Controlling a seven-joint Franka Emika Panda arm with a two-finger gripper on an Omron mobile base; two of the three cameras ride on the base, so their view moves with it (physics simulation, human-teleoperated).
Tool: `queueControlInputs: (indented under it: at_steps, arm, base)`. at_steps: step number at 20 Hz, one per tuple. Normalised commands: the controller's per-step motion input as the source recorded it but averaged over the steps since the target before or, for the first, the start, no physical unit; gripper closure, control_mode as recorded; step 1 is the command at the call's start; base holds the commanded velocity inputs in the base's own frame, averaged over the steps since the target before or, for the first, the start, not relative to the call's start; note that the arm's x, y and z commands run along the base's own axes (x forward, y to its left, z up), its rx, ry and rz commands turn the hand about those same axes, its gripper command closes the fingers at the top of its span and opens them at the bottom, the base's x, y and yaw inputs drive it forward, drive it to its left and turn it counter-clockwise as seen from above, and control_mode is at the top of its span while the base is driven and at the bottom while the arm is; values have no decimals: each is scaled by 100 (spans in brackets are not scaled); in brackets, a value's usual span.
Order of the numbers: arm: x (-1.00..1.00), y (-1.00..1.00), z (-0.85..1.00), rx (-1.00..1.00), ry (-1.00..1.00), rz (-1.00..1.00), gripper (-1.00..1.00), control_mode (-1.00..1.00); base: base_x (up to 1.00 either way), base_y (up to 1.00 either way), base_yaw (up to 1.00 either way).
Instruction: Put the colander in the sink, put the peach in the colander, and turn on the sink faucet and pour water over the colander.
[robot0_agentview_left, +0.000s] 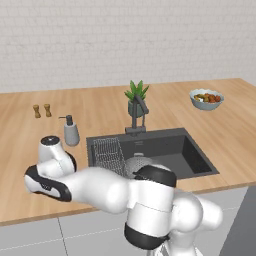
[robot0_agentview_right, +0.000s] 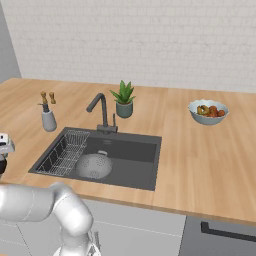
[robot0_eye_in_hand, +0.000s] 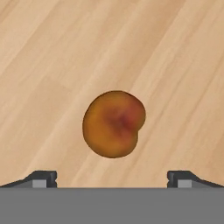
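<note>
Orange-brown peach (robot0_eye_in_hand: 113, 124) on wood, hand (robot0_eye_in_hand: 112, 179) open above

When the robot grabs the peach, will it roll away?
It might. The peach is round and lies loose on smooth wood, so a nudge from one fingertip could roll it. The gripper is open wide on both sides, so an even squeeze would likely hold it.

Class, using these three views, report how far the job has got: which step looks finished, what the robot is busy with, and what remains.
Done: the colander sits in the sink, beside the wire rack.
In hand: the hand view shows the open gripper over the peach, which lies on the wooden counter, not yet grasped.
Left: grasp the peach, put it in the colander, then turn on the faucet; no water is visible.
</note>
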Motion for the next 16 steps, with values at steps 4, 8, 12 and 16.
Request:
queueControlInputs:
  at_steps: [4, 8, 12, 16]
  arm:
    - [24, 14, -14, 0, 0, 0, -100, -100]
    - [22, 15, -16, 0, 0, 0, -100, -100]
    - [16, 11, -18, 0, 0, 0, -100, -100]
    - [3, 13, -29, 0, 0, 0, -100, -100]
  base:
    - [0, 0, 0]
    - [0, 0, 0]
    - [0, 0, 0]
    - [0, 0, 0]
